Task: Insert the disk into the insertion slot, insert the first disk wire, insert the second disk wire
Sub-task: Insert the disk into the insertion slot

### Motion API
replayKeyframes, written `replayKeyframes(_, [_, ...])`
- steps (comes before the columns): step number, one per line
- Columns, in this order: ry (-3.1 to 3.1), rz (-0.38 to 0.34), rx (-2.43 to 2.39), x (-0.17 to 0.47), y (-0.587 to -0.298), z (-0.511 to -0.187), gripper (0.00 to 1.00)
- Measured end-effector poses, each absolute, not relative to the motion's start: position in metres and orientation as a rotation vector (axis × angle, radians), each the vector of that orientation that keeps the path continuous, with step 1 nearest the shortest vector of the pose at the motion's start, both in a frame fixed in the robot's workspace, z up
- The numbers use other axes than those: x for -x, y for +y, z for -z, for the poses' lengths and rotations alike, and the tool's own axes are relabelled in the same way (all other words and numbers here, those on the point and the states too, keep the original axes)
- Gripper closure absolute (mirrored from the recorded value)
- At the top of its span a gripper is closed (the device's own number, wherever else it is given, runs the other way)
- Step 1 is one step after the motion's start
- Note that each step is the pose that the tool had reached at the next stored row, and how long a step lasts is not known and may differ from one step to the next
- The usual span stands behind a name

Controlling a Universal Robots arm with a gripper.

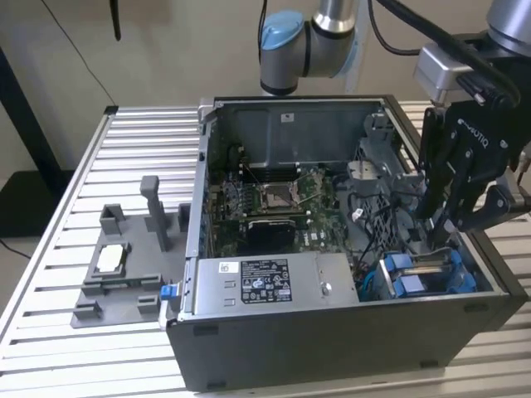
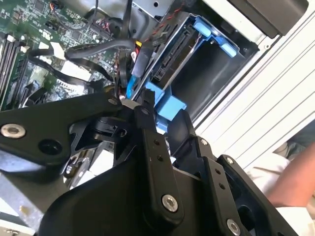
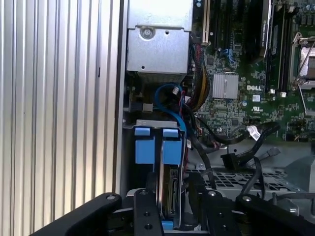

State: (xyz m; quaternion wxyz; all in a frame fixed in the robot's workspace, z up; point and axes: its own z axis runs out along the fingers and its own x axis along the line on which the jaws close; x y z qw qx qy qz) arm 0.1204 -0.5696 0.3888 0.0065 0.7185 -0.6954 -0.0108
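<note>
The disk [image 3: 167, 189] stands on edge in the insertion slot [image 2: 206, 73] at the case's corner. Its blue carrier frame [image 3: 160, 145] shows in both wrist views and at the case's near right corner [image 1: 402, 278] in the exterior view. My gripper [image 3: 170, 199] reaches down into the slot, one black finger on each side of the disk's upper end, the jaws part open. The same gripper [image 1: 440, 228] hangs over the case's right side, and its tips [image 2: 165, 115] straddle a blue carrier tab. A blue wire [image 3: 165, 98] and a loose black wire plug [image 3: 231, 160] lie beside the slot.
The open computer case [image 1: 207, 249] sits on a slatted metal table [image 1: 50, 323]. Inside are the motherboard [image 1: 274, 199] and a power supply [image 1: 265, 286]. A grey fixture [image 1: 116, 290] holding a small silver chip [image 1: 112, 259] stands at the exterior view's left. A person's arm [image 2: 295, 182] is beside the table.
</note>
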Motion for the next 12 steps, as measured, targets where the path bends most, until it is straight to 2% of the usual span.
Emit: replayKeyframes(12, [-2.176,0.034,-2.248,-0.1204,-0.5696,-0.3944,0.6])
